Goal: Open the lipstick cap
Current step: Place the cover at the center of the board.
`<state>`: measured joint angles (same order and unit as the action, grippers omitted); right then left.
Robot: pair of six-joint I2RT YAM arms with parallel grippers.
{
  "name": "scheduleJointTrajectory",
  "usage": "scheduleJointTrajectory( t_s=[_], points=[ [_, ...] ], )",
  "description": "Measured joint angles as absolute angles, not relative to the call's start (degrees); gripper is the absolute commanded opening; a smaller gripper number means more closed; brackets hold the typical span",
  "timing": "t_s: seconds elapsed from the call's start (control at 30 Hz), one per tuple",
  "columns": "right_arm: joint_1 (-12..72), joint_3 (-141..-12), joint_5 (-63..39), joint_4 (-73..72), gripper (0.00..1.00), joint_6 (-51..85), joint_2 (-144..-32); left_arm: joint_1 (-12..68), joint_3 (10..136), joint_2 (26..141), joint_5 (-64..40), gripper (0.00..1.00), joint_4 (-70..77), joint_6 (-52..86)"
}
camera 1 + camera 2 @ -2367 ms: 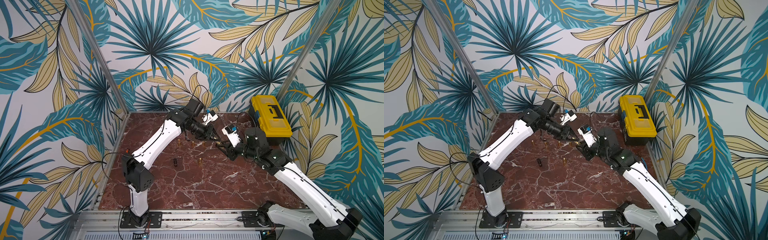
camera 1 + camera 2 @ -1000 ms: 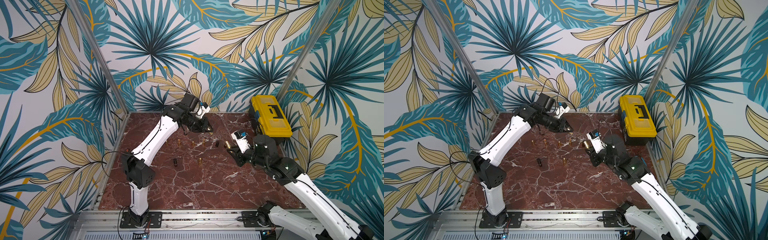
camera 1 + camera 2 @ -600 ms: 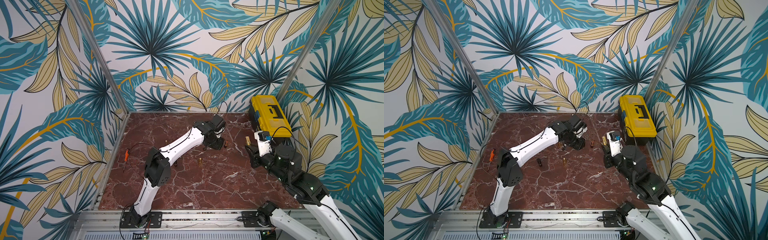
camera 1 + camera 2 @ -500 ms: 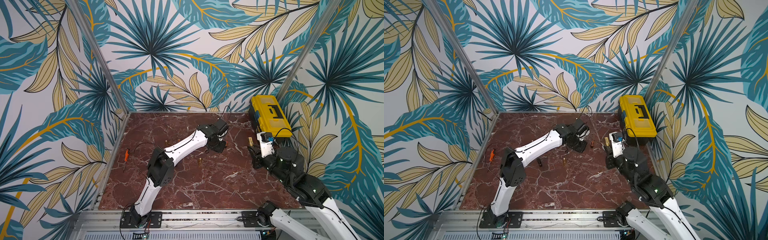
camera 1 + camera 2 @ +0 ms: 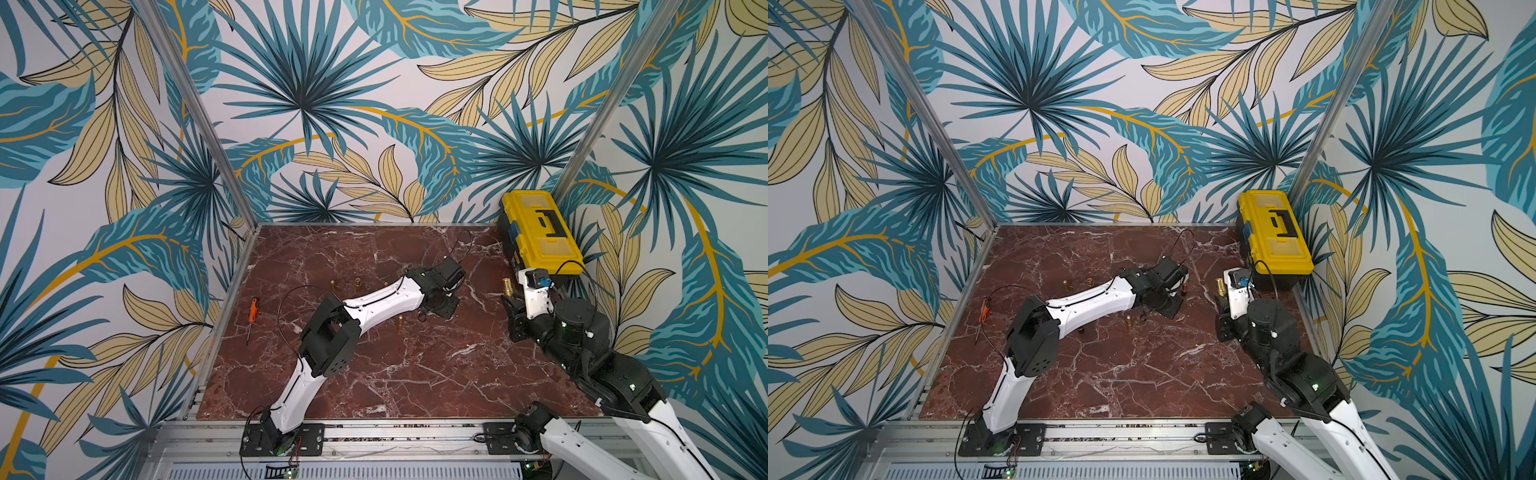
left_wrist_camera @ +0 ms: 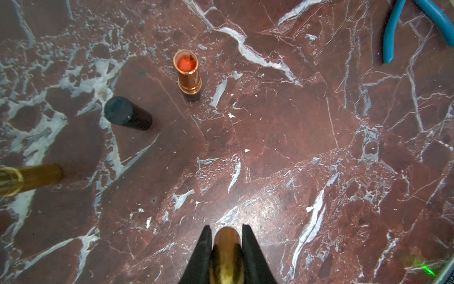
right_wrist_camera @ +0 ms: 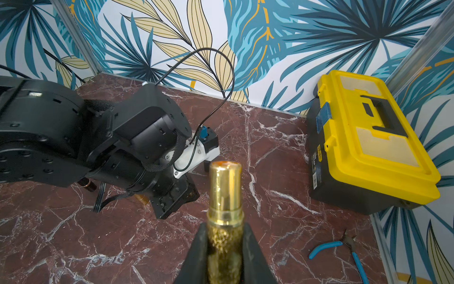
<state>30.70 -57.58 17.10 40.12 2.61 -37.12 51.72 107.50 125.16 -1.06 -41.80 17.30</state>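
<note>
Separation done, arms drawn apart

The glittery gold lipstick tube (image 7: 224, 201) is clamped in the right pincer (image 7: 224, 228), held up near the yellow plastic toolbox (image 7: 368, 137), its smooth inner sleeve bare. Two seconds ago both pincers met mid-desk. Now the left pincer (image 6: 226, 228) has swung away, clenched on the rounded gold cap (image 6: 227, 239) low over the red marble desk (image 6: 319, 123). The opening looks done; only setting down seems left.

I record a yellow toolbox (image 5: 540, 232), lid shut, at two o'clock on my marble table (image 5: 415, 374), against the leaf-print walls (image 5: 332, 104). An orange-handled screwdriver (image 5: 250, 320) lies flat at nine o'clock, near the edge. Blue-handled pliers (image 7: 344, 242) lie flat, handles spread, near the toolbox but apart from it.
</note>
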Motion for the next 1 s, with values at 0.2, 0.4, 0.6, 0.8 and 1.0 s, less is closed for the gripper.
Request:
scheduleJointTrajectory(
  t_s=[0.2, 0.4, 0.6, 0.8, 1.0],
  points=[
    [30.7, -55.8, 17.1, 39.3, 0.04, 2.6, -39.0, 51.7, 106.3, 126.0, 0.3, 0.0, -40.8, 16.7],
    [30.7, -55.2, 17.1, 38.1, 0.05, 2.6, -39.7, 51.9, 106.2, 128.8, 1.6, 0.0, -39.6, 15.8],
    [30.7, -55.0, 17.1, 37.7, 0.06, 2.6, -39.7, 52.6, 105.4, 130.6, 3.7, 0.0, -38.9, 15.1],
    [30.7, -54.9, 17.1, 37.6, 0.06, 2.6, -39.7, 53.0, 104.6, 130.7, 5.4, 0.0, -38.0, 14.8],
    [30.7, -54.8, 17.1, 37.6, 0.07, 2.6, -39.6, 53.5, 102.9, 130.7, 6.7, 0.1, -36.8, 14.8]
  ],
)
